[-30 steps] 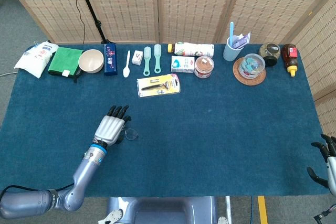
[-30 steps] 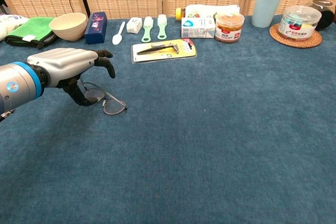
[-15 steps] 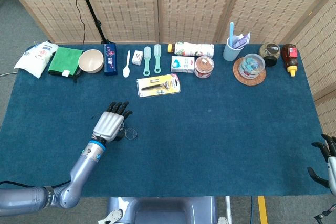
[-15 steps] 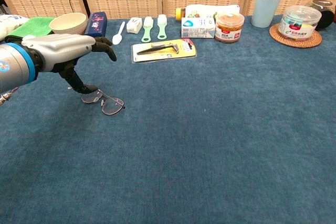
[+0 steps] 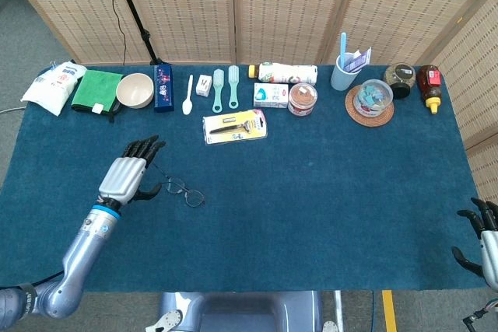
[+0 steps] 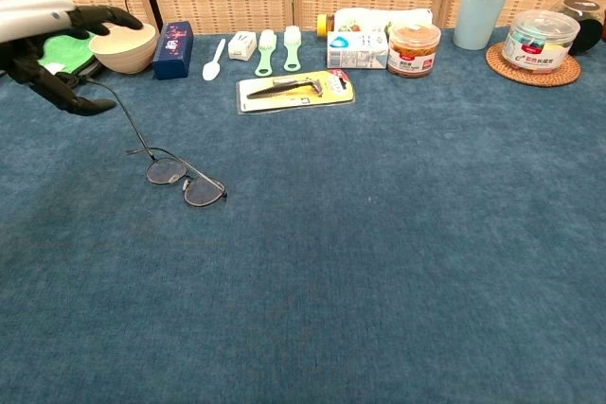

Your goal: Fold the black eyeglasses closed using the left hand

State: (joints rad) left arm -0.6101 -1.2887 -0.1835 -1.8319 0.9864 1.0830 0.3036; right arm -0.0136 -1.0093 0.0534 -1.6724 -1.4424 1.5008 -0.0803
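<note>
Two round thin-wire lenses of the black eyeglasses (image 6: 186, 182) lie on blue felt tablecloth (image 6: 398, 234); left hand (image 5: 127, 177) spread, holding nothing.

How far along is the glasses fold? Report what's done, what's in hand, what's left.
Done: one temple is folded in against the lenses. The black eyeglasses lie lens-down on the table, with the other temple swung out toward the left hand.
In hand: nothing that shows. The left hand's fingers are spread, its thumb near the temple's tip, but contact is unclear.
Left: swing that temple in against the lenses.
</note>
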